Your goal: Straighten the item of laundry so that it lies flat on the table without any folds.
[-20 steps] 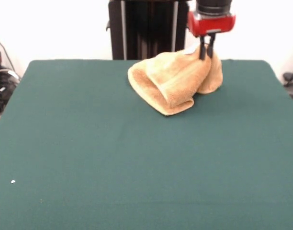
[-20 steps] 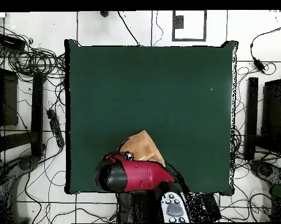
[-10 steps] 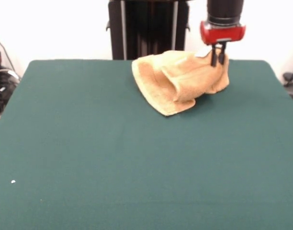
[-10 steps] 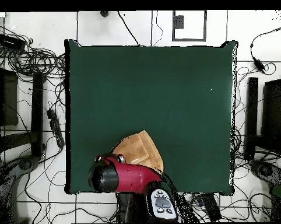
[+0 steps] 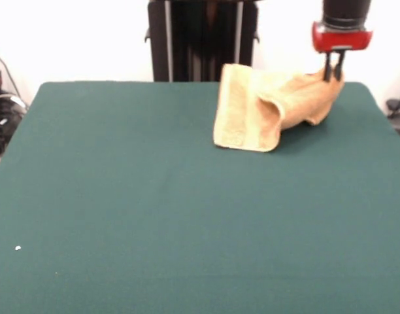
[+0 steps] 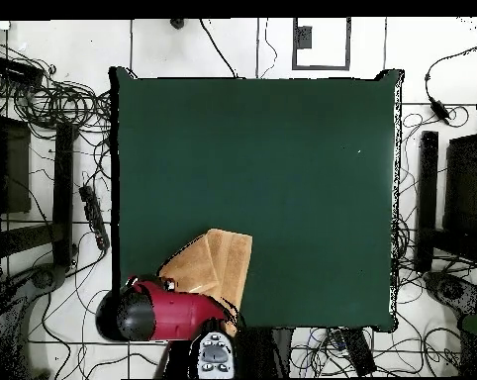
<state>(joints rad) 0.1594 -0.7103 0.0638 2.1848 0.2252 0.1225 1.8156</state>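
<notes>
Pinching one corner of the towel, your gripper holds it raised at the table's far right. You see the rest draped leftward, folded, resting on the green cloth.

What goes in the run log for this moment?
gripper: shut on towel corner, lifted | towel: still folded, one end on table | area: far side near pedestal
</notes>
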